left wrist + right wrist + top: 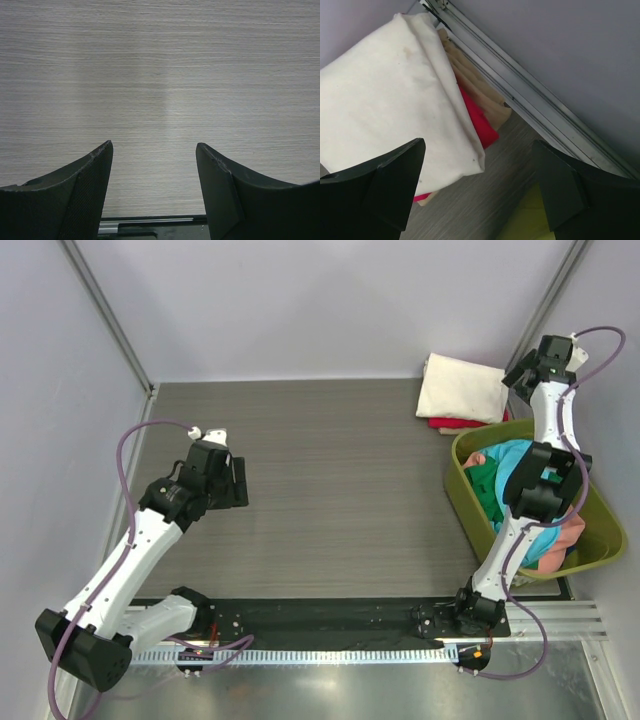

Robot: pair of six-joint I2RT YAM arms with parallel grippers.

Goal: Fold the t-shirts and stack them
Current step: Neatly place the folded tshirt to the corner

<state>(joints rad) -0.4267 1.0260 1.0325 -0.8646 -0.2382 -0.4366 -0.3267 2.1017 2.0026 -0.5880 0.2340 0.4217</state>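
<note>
- Judged risk: the right fingers [520, 376] hang just beside the folded stack at 1 o'clock on the bench [330, 470]. A low swing from there toward the basket [458, 502] could catch the overhanging corner of the cream-white t-shirt [385, 100] and drag the fold open
- Judged risk: the turquoise t-shirt [515, 455], green t-shirt [483, 476] and salmon pink t-shirt [562, 540] lie tangled in the basket at 3 o'clock. A deep pinch may lift two at once, or tip the light basket
- The right arm leans over the basket and its cable loops close by, so a snag on the rim looks possible
- The right fingers are spread apart with nothing between them. In the wrist view the cream-white t-shirt fills 9 to 12 o'clock and its near corner passes behind the finger at 8 o'clock. I cannot tell whether they touch
- The magenta-red t-shirt [479, 122] peeks out beneath the cream one, near the view's centre, in the gap between the fingers but below them
- The left fingers [237, 483] are released and empty over bare bench at 9 o'clock, well apart from every t-shirt
</note>
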